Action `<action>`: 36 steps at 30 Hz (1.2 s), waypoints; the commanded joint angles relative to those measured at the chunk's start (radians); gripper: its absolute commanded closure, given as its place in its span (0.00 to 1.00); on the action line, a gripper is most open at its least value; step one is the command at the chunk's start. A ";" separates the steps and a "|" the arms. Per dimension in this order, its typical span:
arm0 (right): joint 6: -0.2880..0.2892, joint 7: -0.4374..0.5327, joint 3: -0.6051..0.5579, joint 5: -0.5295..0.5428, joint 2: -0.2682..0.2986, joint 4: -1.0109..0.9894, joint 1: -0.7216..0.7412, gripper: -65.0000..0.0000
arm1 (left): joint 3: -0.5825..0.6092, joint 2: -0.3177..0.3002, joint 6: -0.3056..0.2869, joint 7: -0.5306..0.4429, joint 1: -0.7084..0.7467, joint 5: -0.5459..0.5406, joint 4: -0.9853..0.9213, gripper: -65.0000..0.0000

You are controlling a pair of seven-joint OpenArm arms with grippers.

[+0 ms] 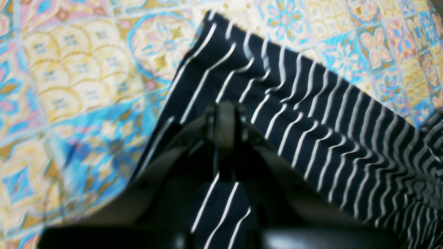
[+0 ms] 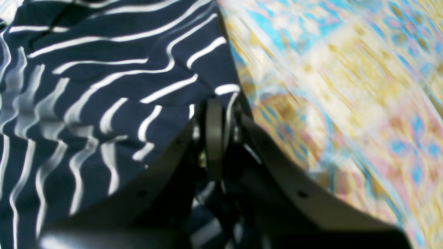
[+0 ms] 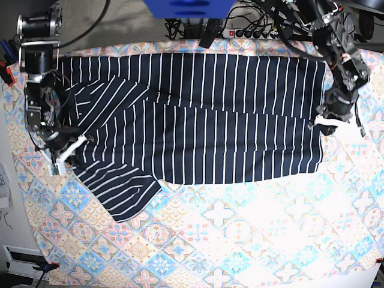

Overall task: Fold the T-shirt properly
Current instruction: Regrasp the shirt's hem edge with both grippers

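The dark navy T-shirt [image 3: 210, 120] with thin white stripes lies spread across the far half of the table, its top part folded down over the middle and one sleeve sticking out at the front left. My left gripper [image 3: 324, 122] is at the shirt's right edge. In the left wrist view it [image 1: 225, 117] is shut and empty above the striped fabric [image 1: 311, 103]. My right gripper [image 3: 72, 153] is at the shirt's left edge by the sleeve. In the right wrist view it [image 2: 216, 114] is shut on the shirt's edge [image 2: 104, 86].
The pastel tile-patterned cloth [image 3: 240, 228] covers the table and shows in both wrist views [image 1: 69, 69] [image 2: 346, 86]. A power strip [image 3: 252, 33] with cables and a blue object [image 3: 186, 7] are behind the table's far edge.
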 commanded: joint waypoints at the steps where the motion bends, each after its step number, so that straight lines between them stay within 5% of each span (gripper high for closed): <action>1: -0.001 0.017 0.032 0.009 0.024 0.040 0.004 1.00 | -0.004 -0.012 -0.005 -0.016 0.000 -0.015 0.021 1.00; 10: -0.001 0.003 0.087 0.009 0.024 0.107 -0.065 1.00 | -0.004 -0.015 0.003 -0.024 -0.058 -0.007 -0.046 0.99; 18: -0.001 0.000 0.085 0.007 -0.046 0.073 -0.028 1.00 | 0.000 -0.088 -0.004 -0.027 -0.348 -0.013 -0.470 0.61; 25: -0.001 0.001 0.045 0.007 -0.049 0.072 -0.027 1.00 | 0.005 -0.099 -0.004 -0.145 -0.527 -0.004 -0.747 0.44; 36: -0.001 0.001 0.041 0.007 -0.049 0.078 -0.027 1.00 | 0.005 -0.112 -0.002 -0.313 -0.681 0.034 -1.043 0.41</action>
